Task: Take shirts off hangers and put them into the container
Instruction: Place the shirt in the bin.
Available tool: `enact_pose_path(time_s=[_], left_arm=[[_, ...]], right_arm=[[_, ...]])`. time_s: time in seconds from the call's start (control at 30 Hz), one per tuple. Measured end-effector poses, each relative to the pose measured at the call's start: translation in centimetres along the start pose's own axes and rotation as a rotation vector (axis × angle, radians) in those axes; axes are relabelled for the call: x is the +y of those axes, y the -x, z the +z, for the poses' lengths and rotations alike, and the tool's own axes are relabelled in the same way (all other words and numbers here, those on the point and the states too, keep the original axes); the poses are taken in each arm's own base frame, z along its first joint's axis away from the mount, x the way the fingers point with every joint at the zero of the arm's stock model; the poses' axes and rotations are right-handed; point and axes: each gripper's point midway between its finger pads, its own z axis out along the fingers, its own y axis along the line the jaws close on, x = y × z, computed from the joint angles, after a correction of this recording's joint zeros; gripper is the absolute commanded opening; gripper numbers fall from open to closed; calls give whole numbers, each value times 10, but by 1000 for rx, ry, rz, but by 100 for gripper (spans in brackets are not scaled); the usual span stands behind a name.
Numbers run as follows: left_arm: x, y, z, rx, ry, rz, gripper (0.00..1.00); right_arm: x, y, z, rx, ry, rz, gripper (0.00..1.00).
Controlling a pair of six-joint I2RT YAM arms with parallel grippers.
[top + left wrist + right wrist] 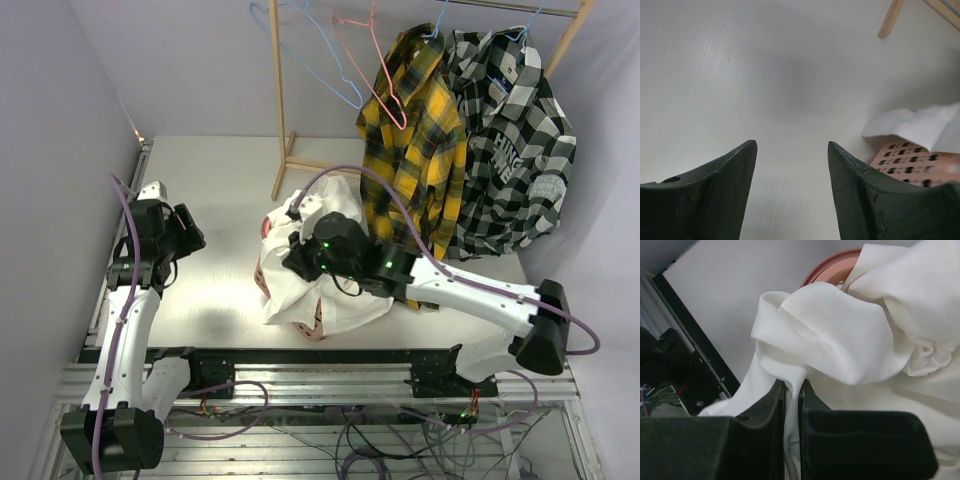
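A plain white shirt (335, 300) lies heaped over the salmon-pink container (312, 330) in the middle of the table. My right gripper (293, 258) sits on top of the heap. In the right wrist view it (791, 390) is shut on a fold of the white shirt (840, 325), with the container's rim (827, 270) behind. My left gripper (193, 240) hangs open over bare table at the left, holding nothing (792, 147); the container (910, 160) shows at its right. The yellow-and-black plaid shirt (415, 150) and the checked shirt (510, 150) hang on blue hangers (437, 25).
A wooden rack (281, 100) stands at the back with an empty light blue hanger (320, 60) and an empty pink-red hanger (370, 70) on its bar. Its foot (890, 20) rests on the table. Grey walls close in left and right.
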Motion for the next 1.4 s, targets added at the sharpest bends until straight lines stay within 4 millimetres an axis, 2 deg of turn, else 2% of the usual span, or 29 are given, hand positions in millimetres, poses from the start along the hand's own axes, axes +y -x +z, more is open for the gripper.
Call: enact_pose_path(time_s=[0.23, 0.3, 0.4, 0.5, 0.6, 0.8, 0.9, 0.97, 1.03, 1.13, 1.37, 1.4], left_arm=[[-2, -1, 0, 3, -5, 4, 69], [-2, -1, 0, 4, -6, 5, 69], [-3, -2, 0, 5, -8, 6, 69], [-3, -2, 0, 5, -8, 7, 69], [-3, -2, 0, 6, -8, 7, 69], [-3, -2, 0, 6, -7, 7, 69], [-3, -2, 0, 7, -7, 7, 69], [-3, -2, 0, 7, -7, 7, 69], [-3, -2, 0, 7, -7, 7, 69], [-3, -2, 0, 7, -7, 7, 69], [-3, -2, 0, 7, -8, 7, 69], [-3, -2, 0, 8, -8, 7, 69]], right_arm=[[5, -31, 41, 90, -6, 0, 0], [5, -38, 48, 112, -8, -4, 7], [10, -44, 56, 128, 21, -2, 24], [19, -46, 57, 137, 74, 2, 30], [24, -50, 58, 151, 101, 2, 31], [28, -50, 57, 156, 124, 3, 30], [28, -50, 57, 155, 124, 2, 25], [27, -50, 57, 154, 117, 1, 25], [26, -47, 56, 148, 112, 1, 27], [26, -38, 53, 127, 107, -1, 25], [25, -9, 42, 49, 94, -10, 0], [25, -8, 41, 44, 89, -11, 0]])
